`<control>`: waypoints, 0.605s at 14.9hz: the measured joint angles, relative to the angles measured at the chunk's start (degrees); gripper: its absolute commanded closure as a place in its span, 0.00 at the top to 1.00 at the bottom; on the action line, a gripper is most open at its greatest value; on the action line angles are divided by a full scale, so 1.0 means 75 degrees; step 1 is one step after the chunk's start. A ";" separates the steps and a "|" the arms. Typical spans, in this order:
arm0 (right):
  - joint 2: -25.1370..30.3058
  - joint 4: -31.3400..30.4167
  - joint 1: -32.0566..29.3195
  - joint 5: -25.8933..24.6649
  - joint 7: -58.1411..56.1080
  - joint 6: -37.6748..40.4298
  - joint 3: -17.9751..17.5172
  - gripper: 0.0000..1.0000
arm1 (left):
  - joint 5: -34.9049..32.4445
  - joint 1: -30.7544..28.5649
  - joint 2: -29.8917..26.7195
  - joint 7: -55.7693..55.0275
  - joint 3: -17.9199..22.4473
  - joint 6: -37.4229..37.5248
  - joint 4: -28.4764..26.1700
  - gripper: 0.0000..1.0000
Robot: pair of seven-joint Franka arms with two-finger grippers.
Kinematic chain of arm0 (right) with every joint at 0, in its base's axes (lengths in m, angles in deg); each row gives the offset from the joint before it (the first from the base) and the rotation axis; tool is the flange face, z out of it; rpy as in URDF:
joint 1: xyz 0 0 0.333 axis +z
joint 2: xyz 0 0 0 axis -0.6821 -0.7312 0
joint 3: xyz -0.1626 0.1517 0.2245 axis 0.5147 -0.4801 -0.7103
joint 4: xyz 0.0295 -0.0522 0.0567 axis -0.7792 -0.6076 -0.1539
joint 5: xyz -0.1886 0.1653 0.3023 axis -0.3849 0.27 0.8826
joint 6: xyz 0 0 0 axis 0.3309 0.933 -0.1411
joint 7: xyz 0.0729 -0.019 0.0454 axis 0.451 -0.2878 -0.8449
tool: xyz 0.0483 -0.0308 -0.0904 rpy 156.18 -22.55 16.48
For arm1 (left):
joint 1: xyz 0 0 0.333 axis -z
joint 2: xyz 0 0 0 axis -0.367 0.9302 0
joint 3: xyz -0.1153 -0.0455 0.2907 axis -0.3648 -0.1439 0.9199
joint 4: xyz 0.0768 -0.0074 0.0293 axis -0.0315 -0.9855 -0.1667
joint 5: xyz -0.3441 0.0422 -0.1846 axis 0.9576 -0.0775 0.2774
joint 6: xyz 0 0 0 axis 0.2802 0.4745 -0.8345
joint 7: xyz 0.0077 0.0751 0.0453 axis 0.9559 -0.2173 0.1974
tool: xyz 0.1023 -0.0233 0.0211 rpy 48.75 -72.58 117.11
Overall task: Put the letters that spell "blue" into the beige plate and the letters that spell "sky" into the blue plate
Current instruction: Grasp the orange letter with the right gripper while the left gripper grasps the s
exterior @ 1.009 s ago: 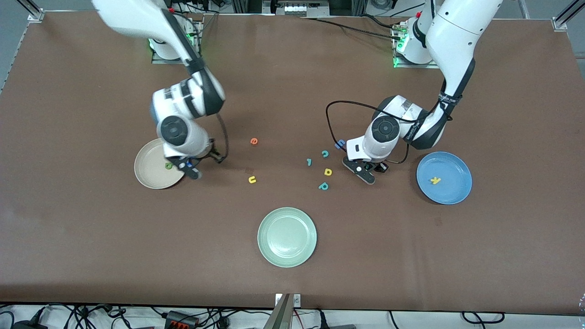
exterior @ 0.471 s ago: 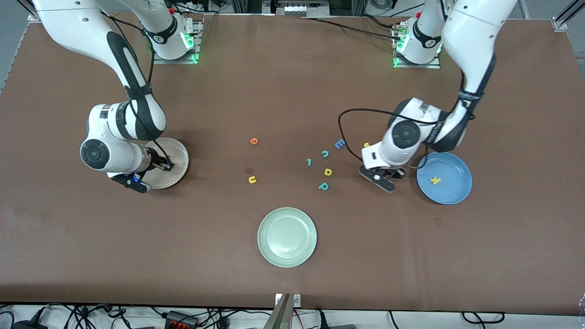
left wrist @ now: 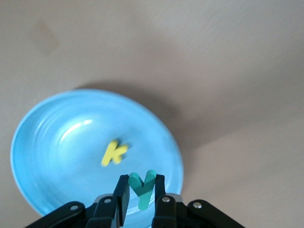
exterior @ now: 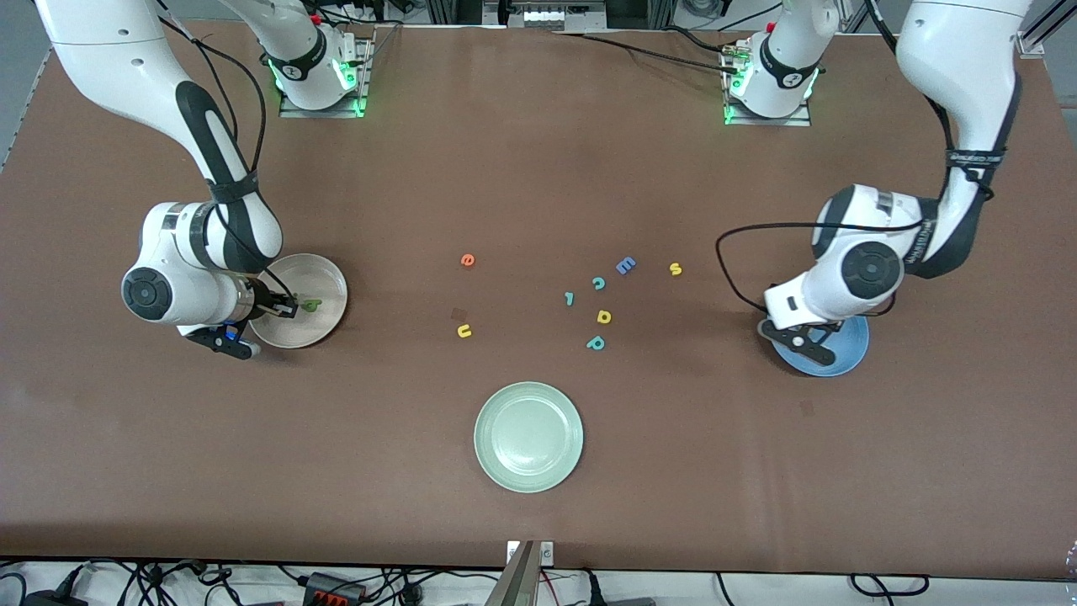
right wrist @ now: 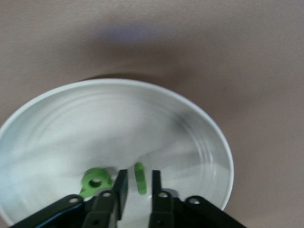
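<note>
Pinching the teal "y" [left wrist: 141, 189] over the blue plate [left wrist: 57, 142], left gripper [left wrist: 140, 199] must release it, while right gripper [right wrist: 136, 190], jaws slightly parted, drops the green "l" [right wrist: 140, 178] onto the beige plate [right wrist: 190, 128].

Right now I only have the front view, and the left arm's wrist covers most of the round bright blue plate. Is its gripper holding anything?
Observer: Yes. The left gripper is shut on the tiny teal foam letter "y", over the blue plate.
Operator: Is anything in that plate?
Observer: The yellow foam letter "k" lies in it, apart from the gripper.
Operator: And the right gripper, at the round cream-beige plate?
Observer: The right gripper is open over the beige plate, its fingers either side of the green straight-bar foam "l" with a gap on each side.
</note>
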 measured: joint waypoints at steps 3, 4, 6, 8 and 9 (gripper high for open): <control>0.0158 0.0102 -0.0009 -0.0001 -0.0090 0.0020 -0.0082 1.00 | 0.0000 -0.0437 0.0041 -0.0008 -0.0002 0.0024 -0.0210 0.93; 0.0326 0.0146 0.0091 -0.0001 -0.0090 0.0105 -0.0163 1.00 | 0.0000 -0.0558 0.0048 0.0000 -0.0015 0.0094 -0.0234 1.00; 0.0724 0.0177 0.0560 0.0034 -0.0080 0.0308 -0.0260 1.00 | 0.0000 -0.0675 0.0034 -0.0003 -0.0247 0.0324 -0.0224 1.00; 0.0966 0.0169 0.1146 0.0463 0.0002 0.0406 -0.0375 1.00 | 0.0000 -0.0679 -0.0041 -0.0289 -0.0730 0.0691 -0.0200 1.00; 0.1000 0.0158 0.1405 0.0734 0.0050 0.0409 -0.0452 1.00 | 0.0000 -0.0673 -0.0100 -0.0486 -0.0990 0.0808 -0.0201 1.00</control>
